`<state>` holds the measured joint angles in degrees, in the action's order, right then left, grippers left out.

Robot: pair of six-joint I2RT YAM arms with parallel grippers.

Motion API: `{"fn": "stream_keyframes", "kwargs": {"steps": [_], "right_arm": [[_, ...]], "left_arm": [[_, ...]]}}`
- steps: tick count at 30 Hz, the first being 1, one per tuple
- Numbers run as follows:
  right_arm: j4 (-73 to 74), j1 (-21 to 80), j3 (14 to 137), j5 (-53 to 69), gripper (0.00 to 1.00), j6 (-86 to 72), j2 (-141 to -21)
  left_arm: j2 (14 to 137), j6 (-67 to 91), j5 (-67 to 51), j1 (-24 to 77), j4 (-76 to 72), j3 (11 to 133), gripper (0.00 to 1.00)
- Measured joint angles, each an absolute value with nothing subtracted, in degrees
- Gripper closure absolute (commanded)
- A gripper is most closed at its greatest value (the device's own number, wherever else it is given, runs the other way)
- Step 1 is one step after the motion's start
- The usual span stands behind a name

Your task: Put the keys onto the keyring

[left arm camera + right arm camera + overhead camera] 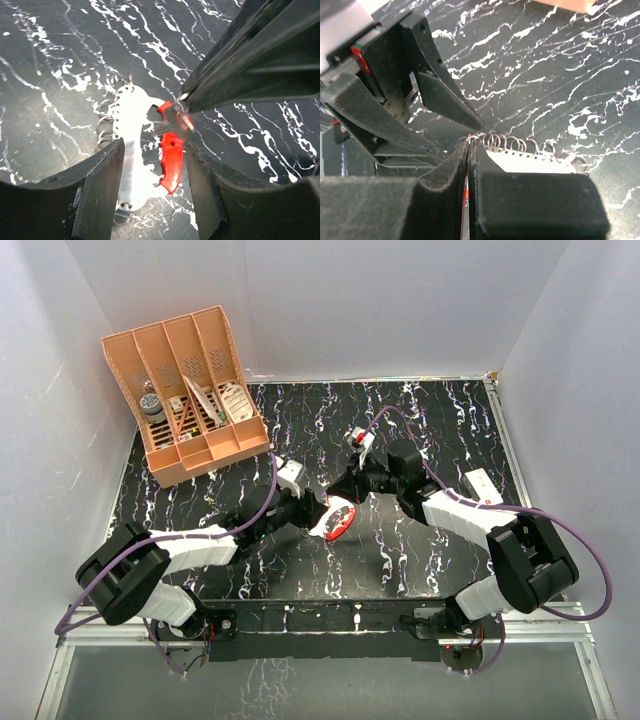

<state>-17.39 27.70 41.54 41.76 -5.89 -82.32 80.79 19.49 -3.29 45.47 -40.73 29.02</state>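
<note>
The black, white-veined counter (440, 430) carries a peach slotted organizer (190, 400) at its far left corner. Both arms reach in toward the middle, where their tips meet.

The left fingers (100, 190) are spread wide and grip nothing. They stand on either side of the keyring (131, 150), one by its white side and the other by its red rim. Whether either one touches it cannot be told.

The right fingers (535, 205) are pressed together, with only a thin sliver showing between them. They come in from the far right and pinch the key (174, 121) by its tip.

The keyring lies flat on the counter near the middle, just on the near side of the arms' meeting point. A row of small wire loops (515, 145) runs along its white edge.

The red-headed key hangs from the right fingers, in the air above the keyring.
</note>
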Motion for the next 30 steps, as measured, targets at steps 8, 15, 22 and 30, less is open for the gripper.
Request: {"fn": "stream_keyframes", "kwargs": {"steps": [8,15,22,30], "right_arm": [[-25.0,27.7,41.4,41.9,1.0,-12.6,-82.1],[-31.3,27.7,40.2,41.9,1.0,-17.6,-82.1],[-37.8,27.7,37.3,41.7,1.0,-23.2,-82.1],[-47.7,27.7,34.9,41.5,1.0,-29.9,-82.1]], "left_arm": [[75.6,19.0,4.3,45.5,-50.1,20.2,0.45],[74.4,17.9,6.6,45.5,-58.2,17.6,0.42],[74.4,17.3,6.7,45.5,-63.9,17.4,0.41],[74.5,17.0,6.8,45.5,-65.3,17.4,0.4]]}}
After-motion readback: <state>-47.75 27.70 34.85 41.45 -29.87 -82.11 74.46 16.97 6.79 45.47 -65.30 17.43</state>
